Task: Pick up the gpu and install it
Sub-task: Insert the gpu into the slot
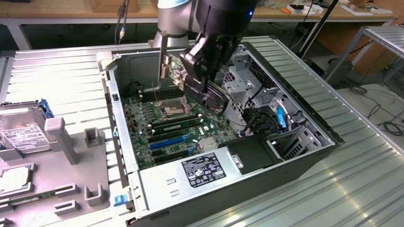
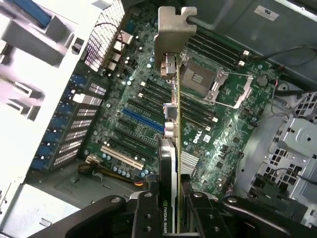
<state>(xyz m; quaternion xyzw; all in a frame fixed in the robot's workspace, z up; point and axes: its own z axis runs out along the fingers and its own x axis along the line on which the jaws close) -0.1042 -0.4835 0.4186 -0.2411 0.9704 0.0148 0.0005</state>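
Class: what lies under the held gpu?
The green motherboard with its blue slot and processor socket; the strip directly beneath the gpu is covered by it.

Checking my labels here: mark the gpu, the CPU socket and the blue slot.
gpu [image 2: 167, 163], wrist view, on its black face.
CPU socket [image 2: 200, 79], wrist view, on the socket's middle.
blue slot [image 2: 143, 120], wrist view, midway along its length.

gpu [image 2: 170, 114] in claw [image 2: 172, 204], above motherboard [image 2: 218, 144], inside case [image 1: 118, 118]
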